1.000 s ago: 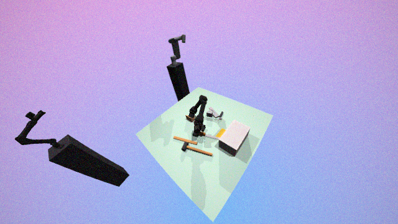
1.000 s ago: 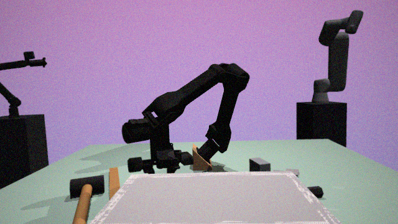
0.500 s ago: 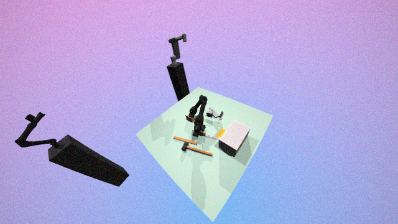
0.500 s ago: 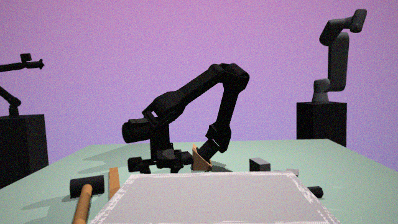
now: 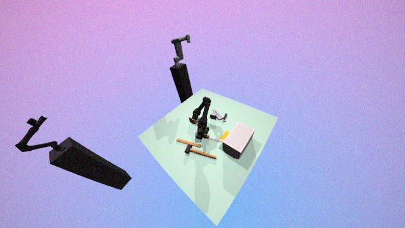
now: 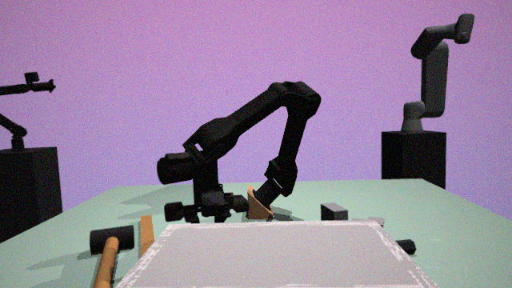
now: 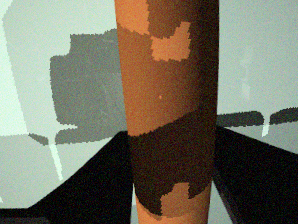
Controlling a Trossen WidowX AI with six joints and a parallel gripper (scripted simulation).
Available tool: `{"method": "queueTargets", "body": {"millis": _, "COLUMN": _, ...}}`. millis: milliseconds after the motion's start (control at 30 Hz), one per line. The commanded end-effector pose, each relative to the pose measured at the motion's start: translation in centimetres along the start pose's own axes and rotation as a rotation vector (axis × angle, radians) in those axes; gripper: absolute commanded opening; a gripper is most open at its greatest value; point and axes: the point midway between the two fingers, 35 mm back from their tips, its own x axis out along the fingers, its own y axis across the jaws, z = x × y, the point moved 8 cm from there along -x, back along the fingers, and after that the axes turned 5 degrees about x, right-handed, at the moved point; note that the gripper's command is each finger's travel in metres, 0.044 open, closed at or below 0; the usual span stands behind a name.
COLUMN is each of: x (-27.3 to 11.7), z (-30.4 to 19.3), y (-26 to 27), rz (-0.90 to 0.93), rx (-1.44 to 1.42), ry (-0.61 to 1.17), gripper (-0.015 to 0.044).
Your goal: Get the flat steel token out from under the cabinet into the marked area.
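My gripper (image 5: 204, 135) (image 7: 165, 136) is low over the table, shut on the round orange-brown handle (image 7: 162, 90) of a tool; both black fingers meet its sides in the wrist view. The tool's thin pale shaft (image 5: 215, 139) runs from the handle to the cabinet's front lower edge; whether its tip is underneath cannot be told. The white-topped cabinet (image 5: 240, 134) (image 6: 272, 256) stands to the right in the top view. The yellow-orange marked area (image 5: 224, 135) lies in front of it, beside the shaft. The steel token is not visible in any view.
A wooden stick (image 5: 188, 142) (image 6: 146, 234) and a black-headed mallet (image 5: 188, 149) (image 6: 112, 240) lie on the green table (image 5: 209, 177) near the gripper. A grey block (image 5: 213, 116) (image 6: 334, 212) and pale pieces lie behind. Two other arms stand on black pedestals beyond the table.
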Motion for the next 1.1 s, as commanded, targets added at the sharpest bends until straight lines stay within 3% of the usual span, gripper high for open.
{"method": "queueTargets", "body": {"millis": 0, "x": 0.0, "z": 0.0, "y": 0.0, "rz": -0.001, "rx": 0.0, "ry": 0.0, "gripper": 0.0112}}
{"method": "queueTargets", "body": {"millis": 167, "x": 0.0, "z": 0.0, "y": 0.0, "rz": -0.001, "rx": 0.0, "ry": 0.0, "gripper": 0.0}}
{"method": "queueTargets", "body": {"millis": 1067, "x": -0.1, "z": 4.1, "y": 0.5, "rz": -0.001, "rx": -0.009, "ry": 0.0, "gripper": 0.0}}
